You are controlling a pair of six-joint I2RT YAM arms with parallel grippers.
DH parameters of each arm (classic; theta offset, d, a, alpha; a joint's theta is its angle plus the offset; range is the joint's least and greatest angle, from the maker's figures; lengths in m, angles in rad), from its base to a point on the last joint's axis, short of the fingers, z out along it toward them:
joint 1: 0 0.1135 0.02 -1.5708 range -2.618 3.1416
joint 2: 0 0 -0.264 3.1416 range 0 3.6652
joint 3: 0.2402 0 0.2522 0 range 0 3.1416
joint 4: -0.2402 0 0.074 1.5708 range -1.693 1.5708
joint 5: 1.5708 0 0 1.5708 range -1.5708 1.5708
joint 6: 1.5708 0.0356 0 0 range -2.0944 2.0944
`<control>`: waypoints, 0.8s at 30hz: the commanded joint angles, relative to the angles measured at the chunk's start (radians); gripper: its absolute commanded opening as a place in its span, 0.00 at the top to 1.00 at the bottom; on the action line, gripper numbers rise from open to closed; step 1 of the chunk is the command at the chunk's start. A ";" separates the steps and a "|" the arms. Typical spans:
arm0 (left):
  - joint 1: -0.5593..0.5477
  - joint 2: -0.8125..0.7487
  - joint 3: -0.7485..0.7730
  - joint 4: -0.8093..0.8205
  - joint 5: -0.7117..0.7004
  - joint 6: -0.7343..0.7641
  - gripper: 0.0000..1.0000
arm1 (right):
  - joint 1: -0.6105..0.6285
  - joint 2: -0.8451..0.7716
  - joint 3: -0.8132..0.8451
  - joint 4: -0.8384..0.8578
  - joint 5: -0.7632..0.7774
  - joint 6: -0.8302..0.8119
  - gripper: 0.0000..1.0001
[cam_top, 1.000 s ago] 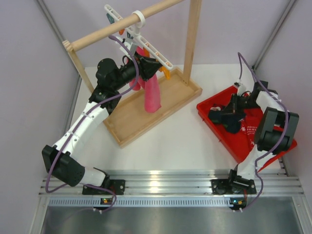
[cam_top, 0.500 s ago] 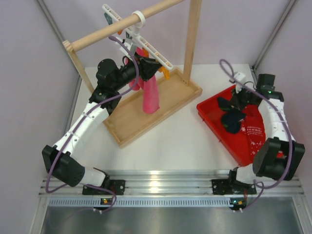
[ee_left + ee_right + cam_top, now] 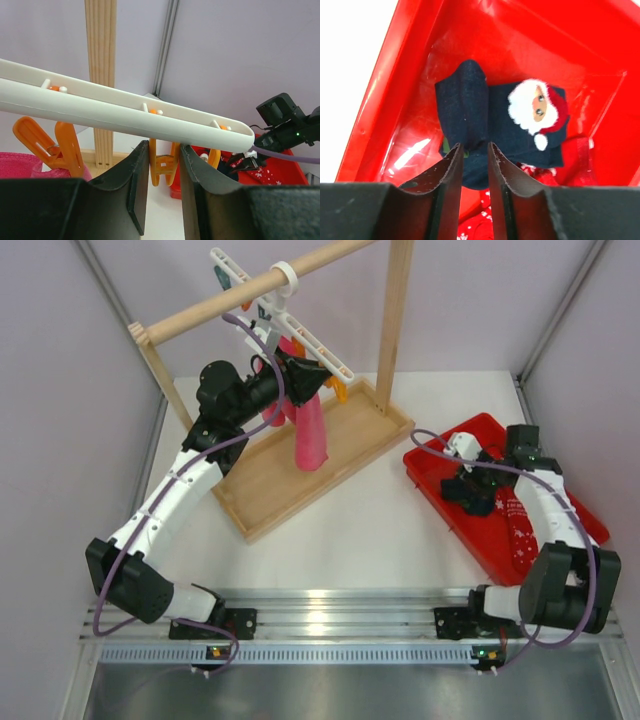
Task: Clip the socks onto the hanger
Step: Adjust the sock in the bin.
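The white hanger (image 3: 300, 335) hangs by its ring from the wooden rail, a pink cloth (image 3: 310, 435) clipped under it. My left gripper (image 3: 318, 375) is shut on an orange clip (image 3: 162, 167) just below the hanger bar (image 3: 125, 117), squeezing its two legs. A dark navy sock (image 3: 495, 120) with a Santa face (image 3: 537, 107) lies folded in the red tray (image 3: 385, 90). My right gripper (image 3: 475, 147) is low over it, jaws a little apart, with a raised fold of the sock at the fingertips. From above, the right gripper (image 3: 470, 488) covers most of the sock (image 3: 482, 502).
The wooden rail frame (image 3: 260, 285) stands on a wooden base tray (image 3: 290, 480) at the back left. A red snowflake-patterned sock (image 3: 520, 530) lies in the red tray (image 3: 430, 475) at the right. Other orange clips (image 3: 55, 145) hang along the bar.
My right gripper turned while staying low over the tray, and its jaws parted slightly over the navy sock. The left arm stayed on the clip.
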 commanded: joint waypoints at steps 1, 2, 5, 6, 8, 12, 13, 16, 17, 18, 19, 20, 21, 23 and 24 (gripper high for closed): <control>-0.003 -0.017 -0.012 -0.020 0.025 -0.006 1.00 | -0.031 0.013 0.124 -0.060 -0.072 0.013 0.73; -0.003 -0.017 -0.012 -0.019 0.024 -0.004 1.00 | -0.050 0.037 0.158 -0.147 -0.095 0.017 0.73; -0.003 -0.020 -0.013 -0.020 0.027 0.002 1.00 | -0.134 0.172 0.313 -0.326 -0.199 0.055 0.71; -0.003 -0.022 -0.015 -0.020 0.025 0.002 1.00 | -0.148 0.244 0.347 -0.351 -0.218 0.111 0.67; -0.003 -0.020 -0.017 -0.020 0.027 0.004 1.00 | -0.162 0.312 0.423 -0.385 -0.235 0.190 0.63; -0.003 -0.017 -0.018 -0.019 0.025 0.001 1.00 | -0.168 0.395 0.439 -0.388 -0.278 0.352 0.50; -0.003 -0.018 -0.018 -0.020 0.024 0.001 1.00 | -0.168 0.395 0.433 -0.391 -0.287 0.368 0.48; -0.003 -0.020 -0.021 -0.020 0.024 0.004 1.00 | -0.166 0.395 0.413 -0.392 -0.328 0.400 0.40; -0.003 -0.022 -0.021 -0.020 0.022 0.004 1.00 | -0.166 0.394 0.398 -0.375 -0.327 0.414 0.39; -0.003 -0.022 -0.024 -0.020 0.024 0.002 1.00 | -0.169 0.388 0.389 -0.347 -0.316 0.467 0.40; -0.002 -0.020 -0.023 -0.019 0.022 0.002 1.00 | -0.180 0.380 0.376 -0.256 -0.298 0.506 0.41; -0.003 -0.022 -0.024 -0.019 0.024 0.002 1.00 | -0.188 0.372 0.363 -0.219 -0.293 0.529 0.42; -0.003 -0.020 -0.024 -0.020 0.024 0.002 1.00 | -0.195 0.363 0.361 -0.167 -0.276 0.587 0.43; -0.003 -0.023 -0.024 -0.020 0.024 0.005 1.00 | -0.214 0.364 0.369 -0.059 -0.217 0.652 0.44; -0.003 -0.022 -0.024 -0.020 0.024 0.005 1.00 | -0.218 0.372 0.376 -0.034 -0.192 0.681 0.46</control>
